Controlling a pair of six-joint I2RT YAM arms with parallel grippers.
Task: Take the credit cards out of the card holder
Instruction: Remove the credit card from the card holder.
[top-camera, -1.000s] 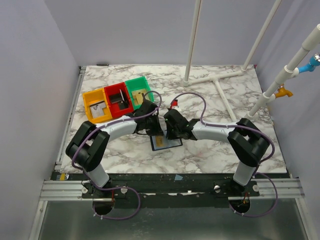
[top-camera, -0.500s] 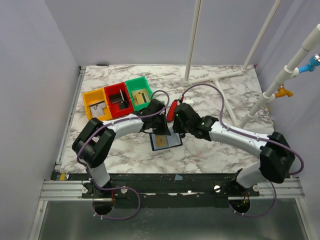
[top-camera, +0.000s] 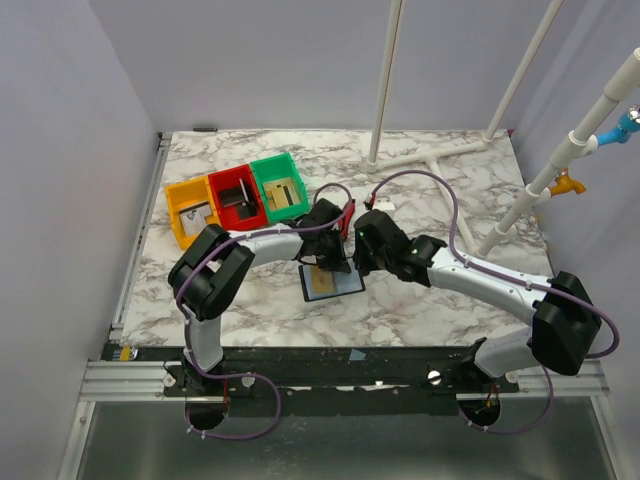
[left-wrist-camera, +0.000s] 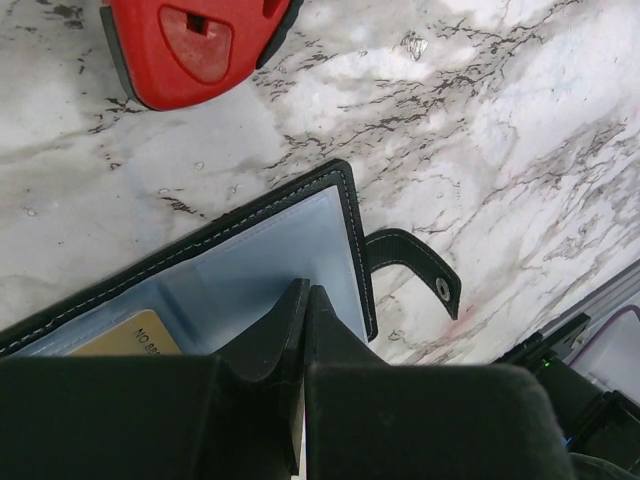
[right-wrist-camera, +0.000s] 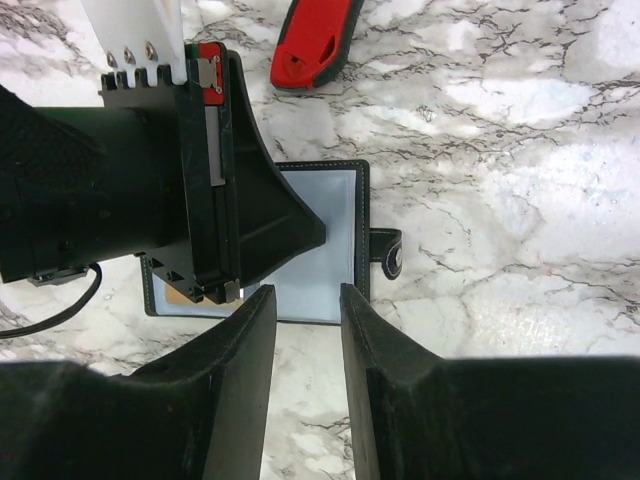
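The right gripper (right-wrist-camera: 306, 296) has just parted its jaws and is hovering at the edge of the open card holder (right-wrist-camera: 322, 230), while the left gripper (left-wrist-camera: 305, 300), fingers together, is pinning its pocket. A tan credit card (left-wrist-camera: 130, 335) is still sitting inside, so the pull is yet to come. The coloured bins (top-camera: 175, 215) are holding small pieces I can't identify.

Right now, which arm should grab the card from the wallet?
Probably the right. The right gripper is open and free, over the wallet. The left gripper is shut, tips on the wallet, seemingly pinning it beside the card.
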